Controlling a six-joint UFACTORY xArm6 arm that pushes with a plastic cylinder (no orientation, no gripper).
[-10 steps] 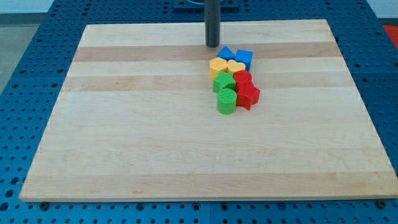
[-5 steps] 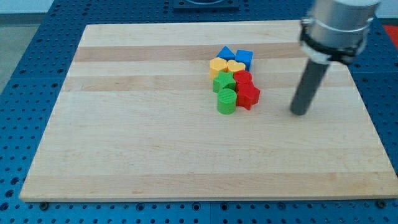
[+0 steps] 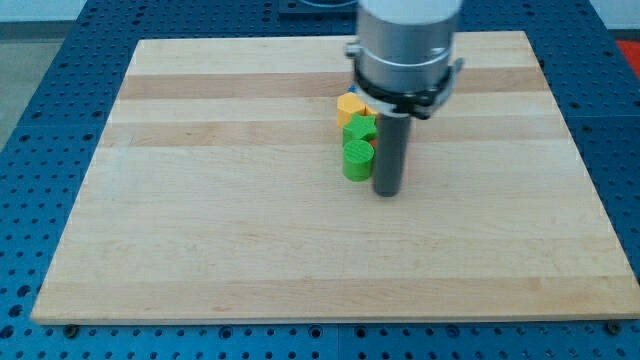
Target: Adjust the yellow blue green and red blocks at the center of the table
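Observation:
My tip (image 3: pixel 387 191) rests on the wooden board (image 3: pixel 200 220), just right of and slightly below a green cylinder block (image 3: pixel 357 160), close to it or touching. Above the cylinder sits a second green block (image 3: pixel 357 130), and above that a yellow block (image 3: pixel 349 105). The rod and the arm's wide end (image 3: pixel 405 45) cover the place where the red blocks, the blue blocks and the other yellow block were, so little of them shows.
The board lies on a blue perforated table (image 3: pixel 40 90). The cluster sits a little above and right of the board's middle.
The rod has swung from the view's top, out to the right of the cluster, and now in to the left against its lower right side, covering most of the red and blue blocks.

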